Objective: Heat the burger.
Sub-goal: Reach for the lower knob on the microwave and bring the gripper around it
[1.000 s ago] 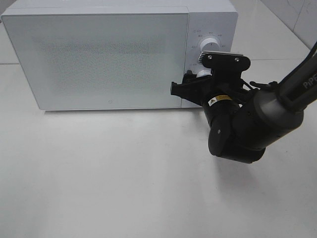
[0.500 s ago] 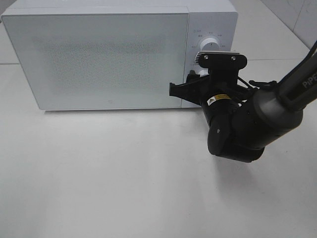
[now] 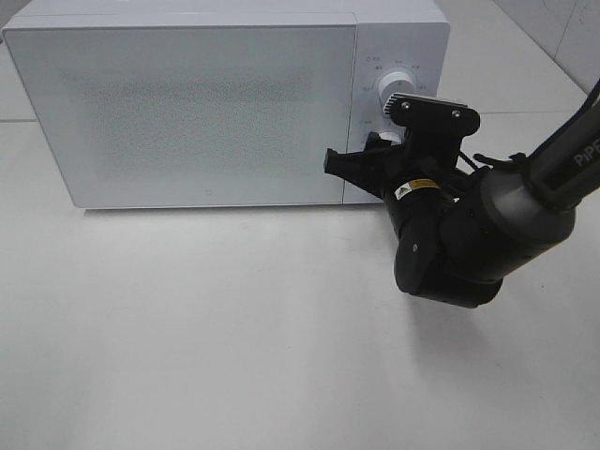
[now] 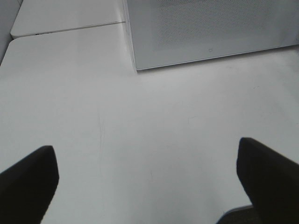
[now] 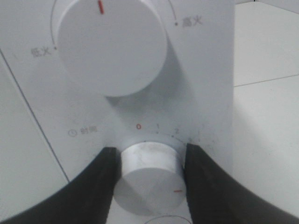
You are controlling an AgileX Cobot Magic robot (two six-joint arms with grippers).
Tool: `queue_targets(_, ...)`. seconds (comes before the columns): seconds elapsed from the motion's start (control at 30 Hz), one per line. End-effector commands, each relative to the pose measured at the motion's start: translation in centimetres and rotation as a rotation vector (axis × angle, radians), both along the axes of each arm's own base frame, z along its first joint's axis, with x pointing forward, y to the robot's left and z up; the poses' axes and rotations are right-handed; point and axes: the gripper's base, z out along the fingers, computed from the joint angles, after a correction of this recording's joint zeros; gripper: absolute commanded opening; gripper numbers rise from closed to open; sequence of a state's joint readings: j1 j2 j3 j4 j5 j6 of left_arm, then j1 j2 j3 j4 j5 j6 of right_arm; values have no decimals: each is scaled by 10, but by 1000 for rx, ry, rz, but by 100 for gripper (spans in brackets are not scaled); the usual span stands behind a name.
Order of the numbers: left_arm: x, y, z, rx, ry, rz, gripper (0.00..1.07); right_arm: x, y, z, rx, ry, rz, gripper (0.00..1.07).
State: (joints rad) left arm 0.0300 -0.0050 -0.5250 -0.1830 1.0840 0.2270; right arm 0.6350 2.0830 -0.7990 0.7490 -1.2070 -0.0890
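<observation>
A white table point(image 3: 234, 328), matte and faintly scuffed, carries a white microwave point(image 3: 187, 103) at its far side; pale tiles point(image 3: 562, 37) lie beyond at far right. The right gripper point(image 5: 150, 161) is clamped on the lower knob point(image 5: 148, 179) (below the upper knob point(image 3: 394, 82)). The left gripper point(image 4: 145, 156) hangs spread wide over bare table. The frosted door is closed, so I cannot tell where the burger is.
</observation>
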Motion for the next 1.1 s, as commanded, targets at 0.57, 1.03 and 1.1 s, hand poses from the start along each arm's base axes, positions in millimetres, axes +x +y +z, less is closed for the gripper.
queue_targets(0.57,-3,0,-1,-3,-18,2,96,4,5,4,579,-27,-48,3)
queue_targets(1.03,-3,0,-1,-3,-18,2,96,4,8,8,927,-53,-53,4)
queue_targets(1.1,-3,0,-1,-3,-18,2,96,4,8,8,997,-53,-61,4)
